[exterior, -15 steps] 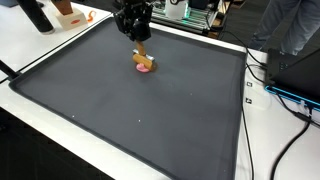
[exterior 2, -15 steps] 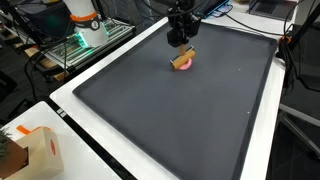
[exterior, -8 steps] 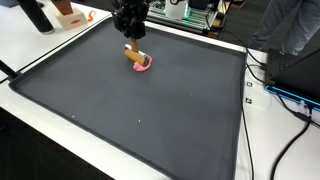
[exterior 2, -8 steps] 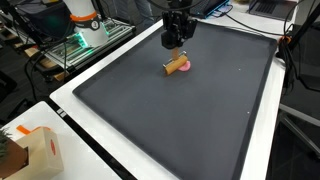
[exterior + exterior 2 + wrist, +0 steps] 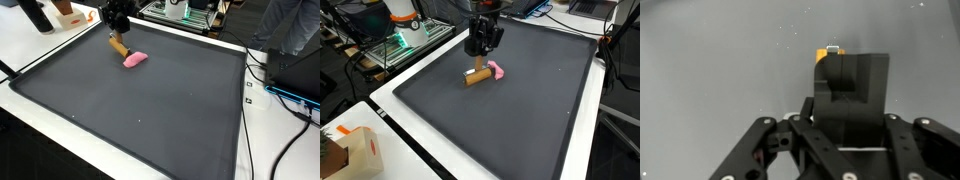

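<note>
My gripper (image 5: 114,31) hangs over the far left part of the black mat (image 5: 150,115), shut on the upper end of a small brown wooden roller (image 5: 119,46) that slants down from the fingertips. A pink object (image 5: 135,59) lies on the mat right beside the roller's lower end. In both exterior views the two are close together: the wooden roller (image 5: 475,76) is just under my gripper (image 5: 477,58), with the pink object (image 5: 496,70) next to it. In the wrist view the dark fingers (image 5: 850,85) are together, and the roller's orange tip (image 5: 827,56) shows past them.
White table borders surround the mat (image 5: 510,120). A cardboard box (image 5: 355,150) sits on a near corner. Cables and equipment (image 5: 285,85) lie beside one edge of the mat, and more gear (image 5: 405,30) stands beyond the mat's edge.
My gripper has carried the brown roller along the mat, away from where it rested on the pink object. The pink object now lies flat on the mat, slightly shifted.
</note>
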You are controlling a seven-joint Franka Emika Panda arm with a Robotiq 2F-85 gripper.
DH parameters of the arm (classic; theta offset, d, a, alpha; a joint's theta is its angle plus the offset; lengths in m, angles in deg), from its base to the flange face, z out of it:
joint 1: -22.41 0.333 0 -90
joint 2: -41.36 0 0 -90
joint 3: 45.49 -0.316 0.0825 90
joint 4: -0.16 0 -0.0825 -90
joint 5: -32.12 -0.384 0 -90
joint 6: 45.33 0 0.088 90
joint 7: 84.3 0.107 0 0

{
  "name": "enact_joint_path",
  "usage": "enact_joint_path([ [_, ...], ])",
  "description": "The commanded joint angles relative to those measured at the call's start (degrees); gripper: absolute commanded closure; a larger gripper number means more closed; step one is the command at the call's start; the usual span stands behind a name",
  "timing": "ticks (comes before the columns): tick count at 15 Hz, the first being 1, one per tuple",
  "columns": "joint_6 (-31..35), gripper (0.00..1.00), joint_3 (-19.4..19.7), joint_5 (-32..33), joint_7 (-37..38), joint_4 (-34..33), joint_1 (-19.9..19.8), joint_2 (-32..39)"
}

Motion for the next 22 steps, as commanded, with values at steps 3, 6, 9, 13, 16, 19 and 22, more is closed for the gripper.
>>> enact_joint_path([
  [3, -2.22, 0.76, 0.09, -3.95, -1.41, -1.09, -0.26, -4.25],
  [6, -3.37, 0.76, 0.05, -7.72, -1.58, -2.82, -0.10, -6.15],
  [9, -7.50, 0.76, 0.11, -12.53, 1.84, -5.77, 0.22, -7.69],
  [13, -15.88, 0.76, 0.61, -17.40, 8.99, -11.15, 0.01, -7.56],
  [16, -20.56, 0.76, 1.44, -21.52, 13.48, -14.70, -0.68, -6.76],
  [19, -22.19, 0.76, 3.05, -25.96, 16.85, -16.99, -2.00, -5.68],
  [22, -22.05, 0.76, 5.05, -30.64, 19.16, -18.19, -4.04, -4.08],
])
